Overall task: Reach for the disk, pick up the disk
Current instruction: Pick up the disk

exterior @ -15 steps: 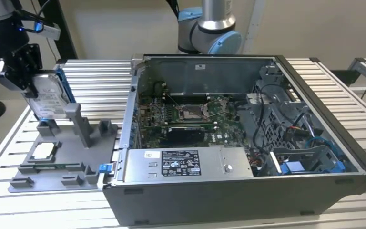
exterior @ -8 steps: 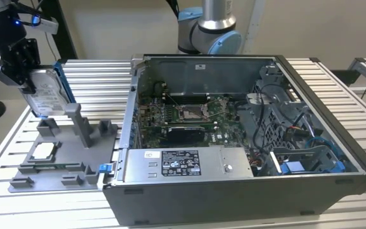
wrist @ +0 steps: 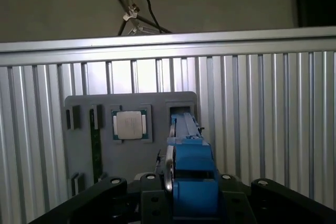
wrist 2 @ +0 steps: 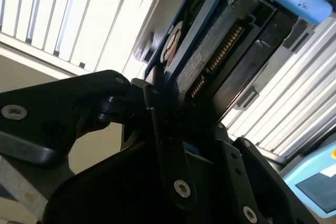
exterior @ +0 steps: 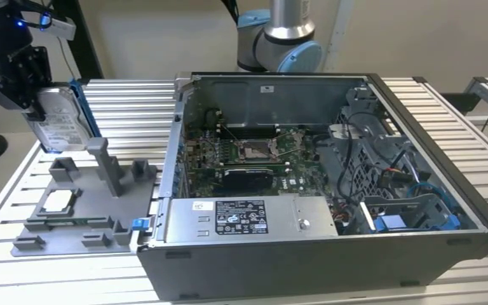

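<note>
You will find no print here that can be read. The disk (exterior: 61, 117), held up beyond the computer case (exterior: 312, 267) on the exterior view's left, carries a white label (exterior: 56, 136) with dark lines of print, all too small to make out. The grey power-supply box (exterior: 322, 210), set inside the case along its near wall, bears a black-and-white label (exterior: 239, 218) with rows of text and symbols, none legible. A small white sticker (exterior: 267, 88) sits on the case's far inner wall, and its marks cannot be told either.
</note>
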Robot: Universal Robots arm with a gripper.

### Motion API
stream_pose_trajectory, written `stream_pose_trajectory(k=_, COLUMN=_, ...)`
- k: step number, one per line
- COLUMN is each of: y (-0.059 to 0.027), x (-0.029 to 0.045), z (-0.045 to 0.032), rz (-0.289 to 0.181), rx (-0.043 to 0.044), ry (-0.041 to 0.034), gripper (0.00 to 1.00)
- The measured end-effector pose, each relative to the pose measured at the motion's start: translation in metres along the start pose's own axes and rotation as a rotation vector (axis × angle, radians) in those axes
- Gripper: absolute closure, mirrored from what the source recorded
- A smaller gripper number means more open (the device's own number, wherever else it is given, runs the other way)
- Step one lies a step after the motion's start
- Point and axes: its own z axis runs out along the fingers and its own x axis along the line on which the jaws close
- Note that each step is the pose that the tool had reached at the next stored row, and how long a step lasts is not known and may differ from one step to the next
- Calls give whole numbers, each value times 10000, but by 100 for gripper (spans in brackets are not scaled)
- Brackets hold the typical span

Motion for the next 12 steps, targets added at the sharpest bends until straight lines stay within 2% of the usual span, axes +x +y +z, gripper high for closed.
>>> stream_pose_trajectory(k=12, y=2, x=0, z=-109, rz=0, rx=0, ry=0, gripper=100)
